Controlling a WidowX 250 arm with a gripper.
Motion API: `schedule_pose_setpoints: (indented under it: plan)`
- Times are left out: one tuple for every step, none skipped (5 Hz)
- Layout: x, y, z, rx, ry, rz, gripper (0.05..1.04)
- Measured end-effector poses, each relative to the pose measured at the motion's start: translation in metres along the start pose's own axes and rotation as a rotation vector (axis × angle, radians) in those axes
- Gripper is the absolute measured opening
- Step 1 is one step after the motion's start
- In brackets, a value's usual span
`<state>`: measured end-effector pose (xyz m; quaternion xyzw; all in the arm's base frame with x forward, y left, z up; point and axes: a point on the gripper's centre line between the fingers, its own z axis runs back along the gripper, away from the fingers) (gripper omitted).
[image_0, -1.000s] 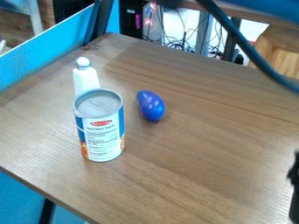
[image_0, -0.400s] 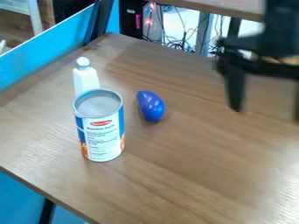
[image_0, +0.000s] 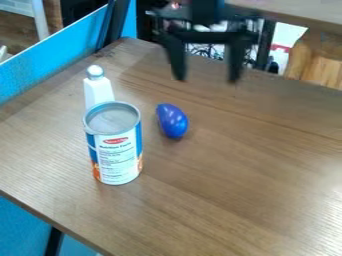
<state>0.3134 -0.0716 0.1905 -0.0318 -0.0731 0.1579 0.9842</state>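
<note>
One black claw (image_0: 206, 80) — spread, nothing held; one glossy blue ovoid (image_0: 173, 121) near a food can (image_0: 117, 155) — best straddled across its narrow width, can left untouched.

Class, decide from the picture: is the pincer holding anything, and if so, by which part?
Nothing is held: the pincer is open, with an empty gap between its fingers.

The can (image_0: 117, 155) stands upright on the table (image_0: 227, 200); the bottle (image_0: 99, 91) is just behind it; the blue object (image_0: 173, 121) lies to its right; the open gripper (image_0: 207, 75) hangs beyond it, farther right.
</note>
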Motion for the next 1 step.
schedule_pose_setpoints:
  plan:
    - [0.025, 0.0331, -0.0123, 0.119, -0.012, 0.056, 1.001]
